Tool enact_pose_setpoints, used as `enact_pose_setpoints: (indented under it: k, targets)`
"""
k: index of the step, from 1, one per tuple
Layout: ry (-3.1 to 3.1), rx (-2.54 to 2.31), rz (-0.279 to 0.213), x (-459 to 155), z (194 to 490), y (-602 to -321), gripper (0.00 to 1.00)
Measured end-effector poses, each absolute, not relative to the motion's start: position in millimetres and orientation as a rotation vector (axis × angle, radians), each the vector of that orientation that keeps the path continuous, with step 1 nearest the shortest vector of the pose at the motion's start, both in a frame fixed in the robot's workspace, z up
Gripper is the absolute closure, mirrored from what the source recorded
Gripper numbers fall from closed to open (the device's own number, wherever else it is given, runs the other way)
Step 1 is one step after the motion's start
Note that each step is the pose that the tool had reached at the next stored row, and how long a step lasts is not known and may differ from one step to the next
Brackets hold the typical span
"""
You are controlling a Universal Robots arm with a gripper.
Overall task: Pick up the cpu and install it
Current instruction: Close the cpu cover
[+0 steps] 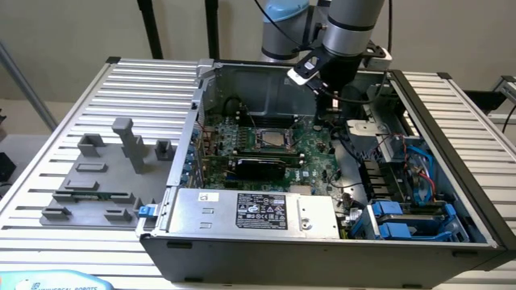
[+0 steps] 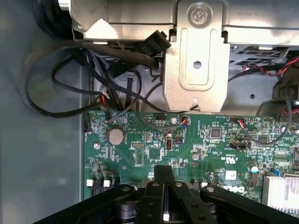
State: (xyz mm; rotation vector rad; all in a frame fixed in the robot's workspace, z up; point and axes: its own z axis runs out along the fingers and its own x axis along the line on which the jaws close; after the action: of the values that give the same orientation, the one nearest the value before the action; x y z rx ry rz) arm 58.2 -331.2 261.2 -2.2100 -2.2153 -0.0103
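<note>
Gripper (image 2: 164,170) with its fingers pressed together and nothing seen between them, hanging above the green motherboard (image 2: 196,140) inside an open computer case (image 1: 339,257), while the cpu (image 1: 274,138), a silver square, lies in the board's central socket, apart from the gripper.

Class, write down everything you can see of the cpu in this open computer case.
The cpu is a small, flat square with a pale silvery metallic top. It lies level inside the dark socket frame on the green motherboard, within the open case. The shut hand hangs apart from it, holding nothing.
</note>
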Motion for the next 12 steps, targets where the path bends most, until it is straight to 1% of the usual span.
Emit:
enact_pose_setpoints:
  k: [6,12]
  targets:
    - [-2.215,-2.205,-0.004,51.6,253.4,-331.2,0.89]
    - [-2.197,-2.17,0.052,46.0,253.0,-331.2,0.89]
